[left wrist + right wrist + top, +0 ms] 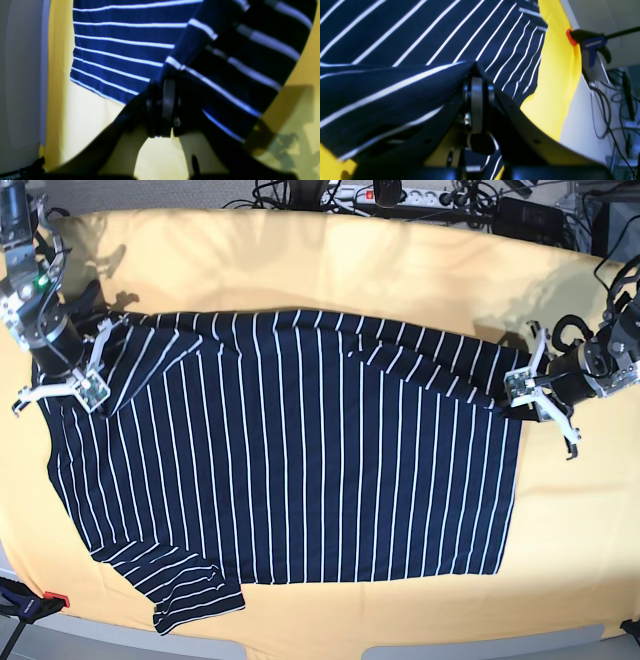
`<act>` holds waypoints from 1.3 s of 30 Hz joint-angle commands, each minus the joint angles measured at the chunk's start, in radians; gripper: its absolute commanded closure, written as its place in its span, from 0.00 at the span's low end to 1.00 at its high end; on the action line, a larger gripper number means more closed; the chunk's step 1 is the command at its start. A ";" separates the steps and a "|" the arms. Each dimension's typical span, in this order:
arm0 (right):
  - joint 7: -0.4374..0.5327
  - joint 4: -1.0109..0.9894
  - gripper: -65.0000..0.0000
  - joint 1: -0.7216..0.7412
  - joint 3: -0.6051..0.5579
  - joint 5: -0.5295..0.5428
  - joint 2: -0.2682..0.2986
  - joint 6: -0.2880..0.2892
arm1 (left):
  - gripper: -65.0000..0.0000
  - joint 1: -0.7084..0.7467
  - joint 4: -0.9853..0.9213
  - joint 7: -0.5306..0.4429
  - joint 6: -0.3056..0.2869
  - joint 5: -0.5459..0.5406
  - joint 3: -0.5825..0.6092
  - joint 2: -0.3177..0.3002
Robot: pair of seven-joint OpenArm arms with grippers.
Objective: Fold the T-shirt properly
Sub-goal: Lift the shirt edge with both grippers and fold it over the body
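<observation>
Base view: the T-shirt (290,460) is spread across the yellow cloth (330,260) that covers the counter, its far edge lifted and partly turned toward the middle. That edge is pinched at one corner by the right hand (98,370), closed on the fabric, and at the other by the left hand (515,390), likewise closed on it. A skewed fold may result if the two hands are carried forward unevenly. The pinched hem could slip free under tension. The near sleeve (195,595), lying uncovered, may be left bunched.
</observation>
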 commanded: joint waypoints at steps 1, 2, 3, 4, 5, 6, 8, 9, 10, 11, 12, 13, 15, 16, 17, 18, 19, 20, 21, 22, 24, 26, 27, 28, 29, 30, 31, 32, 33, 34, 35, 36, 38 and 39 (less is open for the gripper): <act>0.020 0.001 1.00 0.023 0.010 -0.001 0.018 -0.010 | 1.00 -0.014 -0.004 -0.011 0.013 -0.005 -0.013 -0.016; 0.020 -0.013 1.00 0.040 0.010 -0.001 0.018 -0.009 | 1.00 -0.014 -0.012 -0.011 0.013 -0.005 -0.013 -0.008; 0.020 -0.030 1.00 0.059 0.010 0.000 0.018 -0.010 | 1.00 -0.015 -0.021 -0.013 0.013 -0.005 -0.013 -0.001; 0.020 -0.048 1.00 0.078 0.010 0.013 0.018 -0.010 | 1.00 -0.019 -0.028 -0.015 0.013 -0.005 -0.013 0.009; 0.020 -0.071 1.00 0.100 0.010 0.032 0.018 -0.009 | 1.00 -0.023 -0.034 -0.015 0.013 -0.004 -0.013 0.017; 0.020 -0.093 1.00 0.120 0.010 0.050 0.018 -0.005 | 1.00 -0.028 -0.039 -0.014 0.013 -0.004 -0.013 0.023; 0.020 -0.137 1.00 0.160 0.010 0.052 0.018 0.013 | 1.00 -0.037 -0.042 -0.014 0.023 0.010 -0.013 0.027; 0.020 -0.159 1.00 0.180 0.010 0.052 0.018 0.014 | 1.00 -0.039 -0.045 -0.013 0.047 0.023 -0.013 0.027; 0.020 -0.180 1.00 0.196 0.010 0.066 0.018 0.014 | 1.00 -0.039 -0.048 -0.013 0.072 0.034 -0.013 0.027; 0.020 -0.199 1.00 0.210 0.010 0.088 0.018 0.015 | 1.00 -0.039 -0.051 -0.013 0.092 0.037 -0.013 0.027; 0.019 -0.215 1.00 0.222 0.010 0.106 0.018 0.029 | 1.00 -0.039 -0.053 -0.013 0.092 0.036 -0.013 0.027; 0.019 -0.228 1.00 0.234 0.009 0.122 0.017 0.050 | 1.00 -0.039 -0.054 -0.013 0.083 0.032 -0.013 0.029; 0.019 -0.240 1.00 0.245 0.009 0.130 0.015 0.072 | 1.00 -0.039 -0.055 -0.009 0.070 0.026 -0.013 0.036; 0.019 -0.241 1.00 0.245 0.009 0.130 0.015 0.071 | 1.00 -0.039 -0.055 -0.002 0.069 0.026 -0.013 0.042; 0.019 -0.241 1.00 0.245 0.009 0.126 0.015 0.063 | 1.00 -0.039 -0.055 0.002 0.069 0.026 -0.013 0.044; 0.019 -0.241 1.00 0.245 0.009 0.127 0.015 0.058 | 1.00 -0.039 -0.055 0.003 0.069 0.026 -0.013 0.049; 0.019 -0.241 1.00 0.245 0.009 0.127 0.015 0.059 | 1.00 -0.039 -0.055 0.006 0.069 0.026 -0.013 0.054; 0.019 -0.241 1.00 0.245 0.009 0.127 0.015 0.060 | 1.00 -0.039 -0.055 0.006 0.069 0.026 -0.013 0.059; 0.019 -0.241 1.00 0.245 0.009 0.127 0.015 0.059 | 1.00 -0.038 -0.055 0.005 0.068 0.026 -0.013 0.062; 0.019 -0.241 1.00 0.245 0.009 0.127 0.015 0.058 | 1.00 -0.039 -0.055 0.005 0.069 0.026 -0.013 0.066; 0.019 -0.241 1.00 0.245 0.009 0.127 0.015 0.058 | 1.00 -0.039 -0.055 0.005 0.071 0.030 -0.013 0.069; 0.020 -0.241 0.98 0.246 0.009 0.127 0.015 0.051 | 1.00 -0.039 -0.055 0.005 0.076 0.030 -0.013 0.069; 0.020 -0.241 0.88 0.248 0.009 0.129 0.014 0.030 | 1.00 -0.039 -0.055 0.005 0.076 0.031 -0.013 0.069; 0.020 -0.241 0.76 0.251 0.009 0.130 0.015 -0.003 | 0.92 -0.040 -0.055 0.005 0.076 0.047 -0.013 0.069; 0.020 -0.241 0.64 0.260 0.009 0.128 0.015 -0.029 | 0.79 -0.042 -0.055 0.005 0.077 0.076 -0.013 0.069; 0.013 -0.241 0.53 0.273 0.009 0.122 0.015 -0.046 | 0.65 -0.050 -0.055 0.005 0.082 0.100 -0.013 0.069; -0.004 -0.241 0.47 0.290 0.009 0.123 0.015 -0.075 | 0.53 -0.060 -0.055 0.005 0.097 0.106 -0.013 0.069; -0.021 -0.240 0.45 0.307 0.009 0.132 0.015 -0.109 | 0.47 -0.071 -0.055 0.005 0.108 0.092 -0.013 0.069; -0.035 -0.240 0.45 0.322 0.009 0.157 0.015 -0.127 | 0.46 -0.080 -0.055 0.006 0.110 0.066 -0.013 0.069; -0.042 -0.240 0.45 0.332 0.009 0.183 0.015 -0.129 | 0.46 -0.087 -0.055 0.014 0.109 0.042 -0.013 0.069; -0.044 -0.239 0.45 0.333 0.009 0.198 0.015 -0.117 | 0.46 -0.088 -0.055 0.025 0.115 0.027 -0.013 0.069; -0.045 -0.233 0.45 0.333 0.009 0.209 0.015 -0.088 | 0.46 -0.087 -0.055 0.029 0.115 0.017 -0.013 0.069; -0.068 -0.215 0.45 0.330 0.009 0.209 0.015 -0.011 | 0.49 -0.086 -0.055 0.052 0.114 0.014 -0.013 0.069; -0.087 -0.201 0.45 0.330 0.009 0.212 0.015 0.031 | 0.50 -0.086 -0.055 0.059 0.114 0.014 -0.013 0.069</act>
